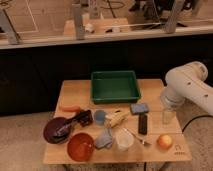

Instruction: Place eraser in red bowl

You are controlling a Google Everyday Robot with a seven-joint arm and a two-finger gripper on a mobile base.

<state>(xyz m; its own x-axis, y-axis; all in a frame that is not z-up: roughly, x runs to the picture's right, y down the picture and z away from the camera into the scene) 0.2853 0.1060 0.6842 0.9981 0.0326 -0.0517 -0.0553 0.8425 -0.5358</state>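
Observation:
The eraser [143,123], a small black oblong block, lies on the wooden table [75,92] right of centre, just below a blue-grey sponge pad [139,108]. The red bowl [80,146], round and orange-red, stands empty near the table's front left edge. My white arm [187,85] comes in from the right. Its gripper [168,115] hangs down over the table's right side, to the right of the eraser and a little apart from it, far from the bowl.
A green tray [115,86] sits at the back centre. A maroon dish with a black utensil [56,130], an orange carrot [70,108], a blue cup [100,116], a banana [118,118], a grey cloth [104,138], a clear cup [124,140], a fork [138,138] and an apple [164,141] crowd the front.

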